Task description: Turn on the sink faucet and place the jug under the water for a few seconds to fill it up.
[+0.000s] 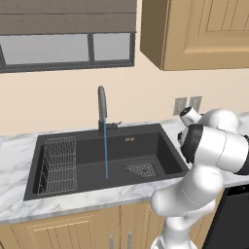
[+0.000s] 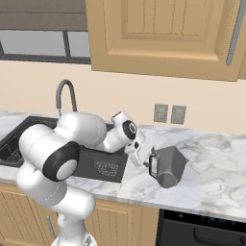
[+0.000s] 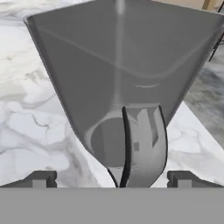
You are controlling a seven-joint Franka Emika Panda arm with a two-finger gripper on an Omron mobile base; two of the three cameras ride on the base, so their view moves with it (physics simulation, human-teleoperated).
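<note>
Marble counter carries the jug, just right of the sink — water streams from the sink faucet. Gripper spread open, fingers flanking the jug's handle.

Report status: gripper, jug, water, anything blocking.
Gripper open, fingers either side of the jug handle, not closed. Jug on counter right of sink. Water running from faucet. Nothing blocking.

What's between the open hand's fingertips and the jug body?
Hand view: the jug's dark loop handle stands between the fingertips, with the hand open; the jug sits right behind it on the marble counter.
</note>
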